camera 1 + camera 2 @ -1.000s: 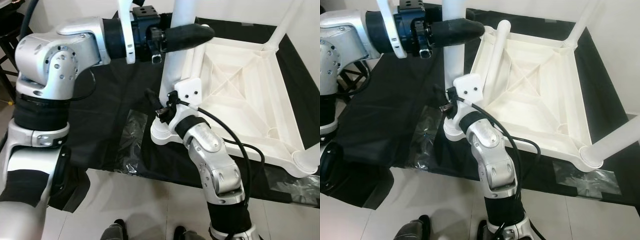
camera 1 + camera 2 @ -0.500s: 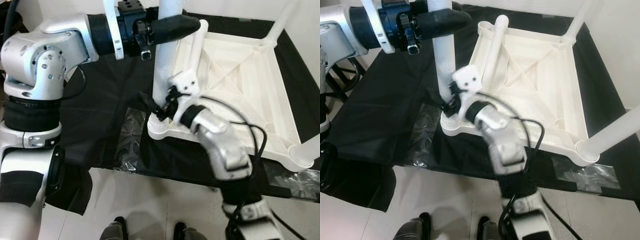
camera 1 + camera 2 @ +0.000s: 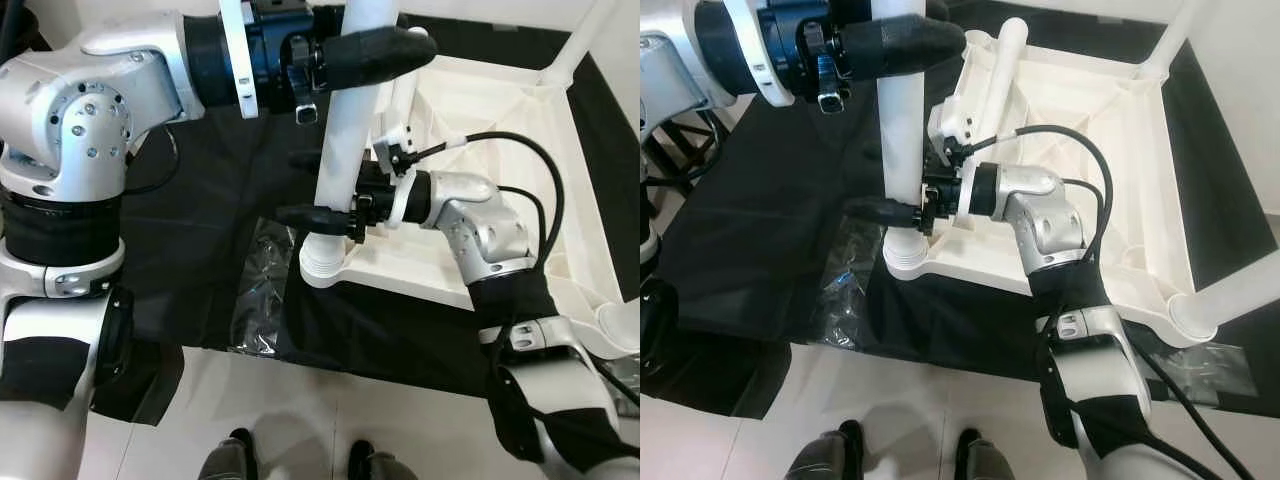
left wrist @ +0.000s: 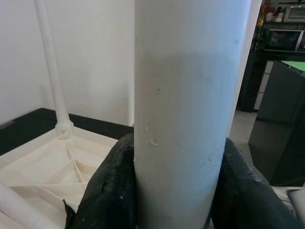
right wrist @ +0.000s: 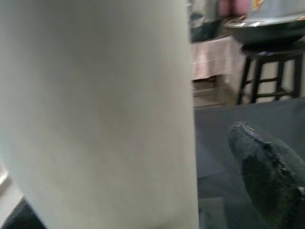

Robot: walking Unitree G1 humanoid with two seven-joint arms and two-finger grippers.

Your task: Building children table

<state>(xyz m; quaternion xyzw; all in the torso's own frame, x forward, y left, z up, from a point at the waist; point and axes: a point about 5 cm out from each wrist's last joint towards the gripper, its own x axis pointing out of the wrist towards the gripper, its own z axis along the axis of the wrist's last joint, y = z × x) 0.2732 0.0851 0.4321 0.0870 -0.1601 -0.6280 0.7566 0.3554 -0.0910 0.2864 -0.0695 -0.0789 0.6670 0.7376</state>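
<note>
Gripping white cylindrical plastic table leg (image 3: 345,150) high up with left gripper (image 3: 385,52), 2 fingers (image 4: 107,191) clamped against it. Straddling same leg below with right gripper (image 3: 312,190), fingers spread. Leg standing upright in corner socket of upturned white plastic tabletop (image 3: 500,110).

The table leg (image 3: 345,140) is plain white, as is the upturned table top (image 3: 500,130) with its ribbed underside — both unpatterned. They stand out against a black cloth (image 3: 210,240) spread beneath, on a work table above a pale tiled floor (image 3: 300,420). The left gripper (image 3: 375,55) and right gripper (image 3: 315,215) have matte black fingers — the arms are silver with black bands
</note>
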